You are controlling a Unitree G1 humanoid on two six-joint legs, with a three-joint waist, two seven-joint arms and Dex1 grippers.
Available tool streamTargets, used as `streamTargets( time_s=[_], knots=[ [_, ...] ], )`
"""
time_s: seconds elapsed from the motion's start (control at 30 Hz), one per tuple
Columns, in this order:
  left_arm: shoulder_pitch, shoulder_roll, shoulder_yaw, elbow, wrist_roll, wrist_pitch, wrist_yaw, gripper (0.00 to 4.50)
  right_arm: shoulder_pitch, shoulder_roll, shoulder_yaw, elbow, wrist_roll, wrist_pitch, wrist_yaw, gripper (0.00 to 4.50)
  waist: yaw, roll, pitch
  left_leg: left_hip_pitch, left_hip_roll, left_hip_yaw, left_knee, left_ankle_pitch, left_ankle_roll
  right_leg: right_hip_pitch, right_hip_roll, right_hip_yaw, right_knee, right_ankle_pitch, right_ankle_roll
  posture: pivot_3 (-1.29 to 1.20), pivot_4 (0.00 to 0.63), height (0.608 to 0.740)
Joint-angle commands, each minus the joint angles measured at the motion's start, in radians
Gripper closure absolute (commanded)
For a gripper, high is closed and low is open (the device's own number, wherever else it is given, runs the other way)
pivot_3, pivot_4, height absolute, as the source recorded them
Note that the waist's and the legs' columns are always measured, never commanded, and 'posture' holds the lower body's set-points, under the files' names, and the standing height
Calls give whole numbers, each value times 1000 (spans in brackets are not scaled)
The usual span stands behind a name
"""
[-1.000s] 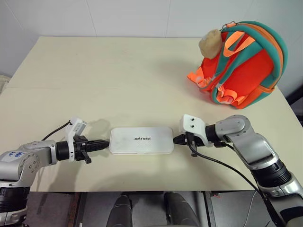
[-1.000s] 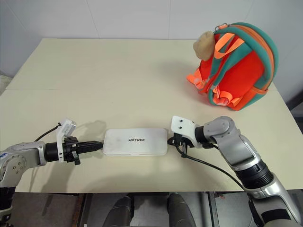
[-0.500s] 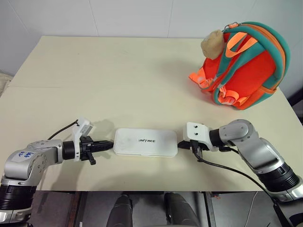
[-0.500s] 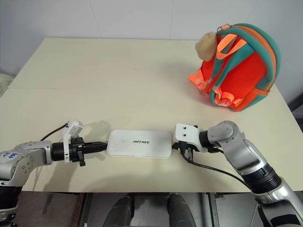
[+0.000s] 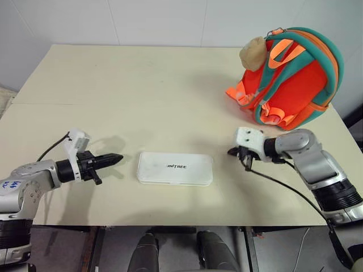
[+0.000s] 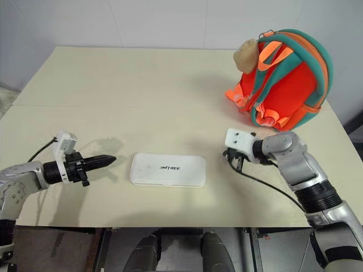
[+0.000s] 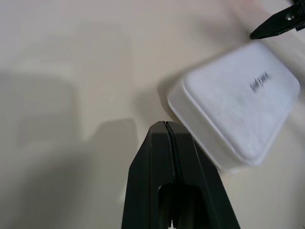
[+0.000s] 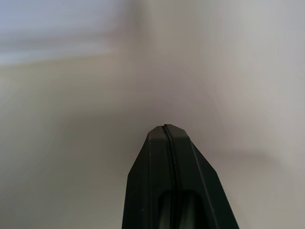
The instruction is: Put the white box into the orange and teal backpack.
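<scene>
The white box [image 5: 174,168] is lying untouched near the counter's [image 5: 142,85] front edge, between both grippers' pressed-together fingers [image 5: 112,159], well apart from the orange and teal backpack [image 5: 295,79] sitting at the far right corner, so nothing is packed yet.

Cream table [image 5: 142,85] filling most of the frame, white tiled wall [image 5: 159,20] along the top, soft even light

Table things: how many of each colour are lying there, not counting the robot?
White: 1, the box, flat near the front edge.
Orange and teal: 1, the backpack, at the far right.
Beige: 1, the plush toy on the backpack.
Total: 3.
</scene>
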Motion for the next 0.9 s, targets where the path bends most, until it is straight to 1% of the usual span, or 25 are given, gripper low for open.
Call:
streamTargets(
  time_s=[0.03,0.07,0.17,0.2,0.23,0.27,0.3,0.37,0.47,0.5,0.57,0.63,0.67,0.73,0.9],
  knots=[
    [-39,-13,40,36,12,-51,15,4486,-41,42,-80,19,39,-31,-50,4500,-1,0,0,0,0,0,-1,0,0,0,0,0,1,2,3,0,150,740],
    [-47,-17,38,45,14,-53,19,4486,-42,51,-88,19,45,-24,-53,4500,-2,0,0,0,0,0,-2,0,0,-1,0,0,1,7,13,0,150,740],
    [-79,-38,42,74,7,-54,38,4486,-36,71,-109,11,65,-18,-63,4500,-3,0,0,0,0,0,-6,0,0,-2,0,0,1,7,13,0,150,740],
    [-92,-46,45,85,1,-48,46,4101,-34,77,-115,9,72,-23,-65,4500,-2,0,0,0,0,0,-7,0,0,-3,0,0,1,7,13,0,150,740],
    [-106,-48,44,97,-14,-18,46,3904,-30,85,-123,6,78,-29,-74,4500,-2,0,0,0,0,0,-8,0,0,-4,0,0,1,6,13,0,150,740],
    [-125,-52,47,108,-50,25,29,3576,-28,99,-134,4,85,-42,-88,4500,-2,0,0,0,0,0,-9,0,0,-4,0,-1,1,6,13,0,150,740],
    [-140,-54,47,113,-76,58,13,3296,-27,111,-144,-2,92,-37,-105,4332,-2,0,0,-1,0,0,-9,0,-1,-4,0,-1,1,5,14,0,150,740],
    [-159,-56,48,123,-97,84,-3,2659,-22,116,-148,-20,102,-20,-105,3896,-2,0,0,-1,0,0,-9,0,-1,-4,0,-1,1,5,14,0,150,740],
    [-179,-46,46,150,-95,99,-11,1687,3,96,-148,-77,125,-6,-67,2824,-2,0,0,-1,0,0,-9,0,-1,-4,0,-1,1,5,14,0,150,740],
    [-186,-43,47,158,-97,103,-17,1409,9,92,-150,-91,130,-1,-65,2551,-3,0,0,-1,0,0,-9,0,-1,-4,0,-1,1,5,14,0,150,740],
    [-194,-39,53,168,-99,109,-25,731,19,81,-154,-110,131,9,-66,1788,-2,0,0,-1,0,0,-8,0,-1,-4,0,-1,2,5,14,0,150,740],
    [-199,-32,52,175,-91,114,-30,115,28,67,-156,-129,134,18,-64,1146,-3,0,0,-1,0,0,-8,0,-1,-4,0,-1,2,5,14,0,150,740],
    [-201,-26,50,181,-87,115,-35,0,36,56,-158,-144,138,23,-59,739,-3,0,0,0,0,0,-8,0,-1,-4,0,-1,2,5,14,0,150,740],
    [-203,-16,45,196,-75,112,-44,0,56,28,-156,-172,141,28,-44,23,-2,0,0,0,0,0,-8,0,-1,-4,0,-1,2,5,14,0,150,740],
    [-212,-12,41,218,-74,118,-57,0,86,-22,-124,-184,115,5,-25,23,-2,0,0,-1,0,0,-8,0,-1,-3,0,-1,2,5,14,0,150,740]
  ],
)
